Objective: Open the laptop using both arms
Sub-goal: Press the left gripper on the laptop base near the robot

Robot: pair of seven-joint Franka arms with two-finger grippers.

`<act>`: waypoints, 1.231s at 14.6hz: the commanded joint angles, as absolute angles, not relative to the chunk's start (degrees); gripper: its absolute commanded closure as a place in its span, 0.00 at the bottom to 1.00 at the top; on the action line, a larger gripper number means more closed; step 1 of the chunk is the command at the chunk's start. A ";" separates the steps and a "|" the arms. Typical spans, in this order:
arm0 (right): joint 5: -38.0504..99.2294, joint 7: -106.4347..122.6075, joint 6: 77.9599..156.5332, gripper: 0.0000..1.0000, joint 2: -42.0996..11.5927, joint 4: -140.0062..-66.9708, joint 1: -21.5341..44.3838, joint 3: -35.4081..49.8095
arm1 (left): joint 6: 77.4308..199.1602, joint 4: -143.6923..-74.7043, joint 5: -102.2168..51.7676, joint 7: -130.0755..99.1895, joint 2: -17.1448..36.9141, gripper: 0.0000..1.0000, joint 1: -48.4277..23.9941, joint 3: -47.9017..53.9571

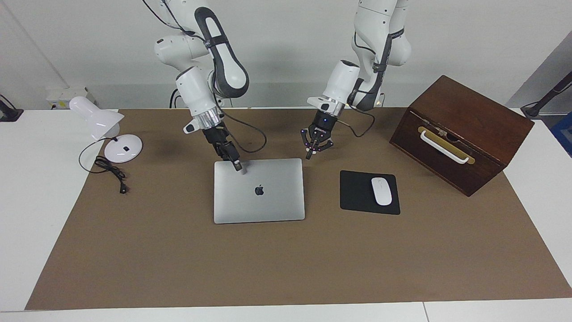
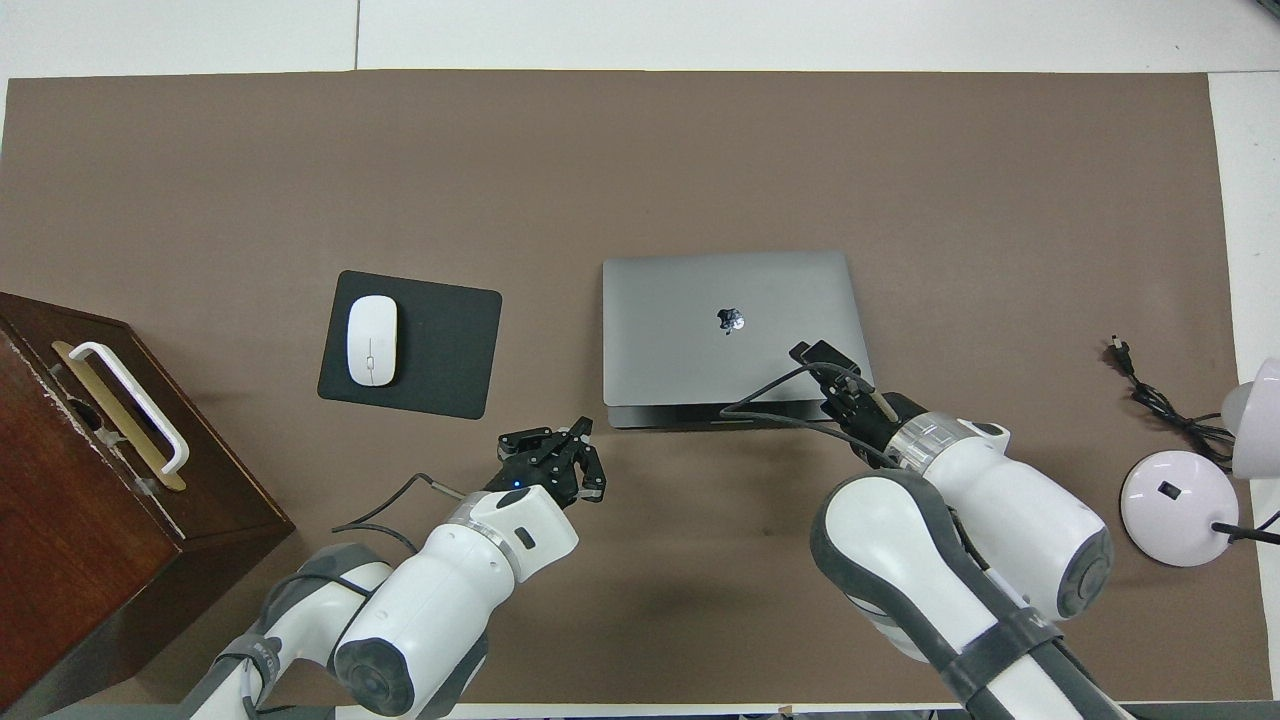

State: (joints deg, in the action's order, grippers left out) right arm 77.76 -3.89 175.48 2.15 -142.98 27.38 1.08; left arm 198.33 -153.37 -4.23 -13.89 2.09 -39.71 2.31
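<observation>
Two grippers: my right gripper, fingers indistinct, holds the raised laptop lid up at its corner, while my left gripper, fingertips together, hangs beside its edge to lift.

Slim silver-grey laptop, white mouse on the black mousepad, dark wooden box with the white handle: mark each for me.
Slim silver-grey laptop [image 1: 268, 201], facing view: bare raised lid, below the logo.
White mouse [image 1: 381, 191], facing view: middle of its top shell.
Dark wooden box [image 1: 478, 114], facing view: sloping top panel.

Robotics lab, 2 robot arms at a table
</observation>
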 commanded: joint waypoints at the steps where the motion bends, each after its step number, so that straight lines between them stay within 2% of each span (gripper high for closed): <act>1: 79.81 -0.62 175.69 0.00 1.58 -142.21 26.54 1.49 | 200.57 -153.46 -6.24 -13.89 3.60 1.00 -42.27 1.41; 7: 79.89 -0.53 175.69 0.00 1.58 -142.21 26.54 1.49 | 200.65 -147.58 -6.50 -13.89 10.27 1.00 -43.07 1.41; 18: 79.80 -0.18 175.34 0.00 1.49 -142.21 26.54 1.49 | 200.74 -142.65 -6.33 -13.80 15.99 1.00 -43.24 1.32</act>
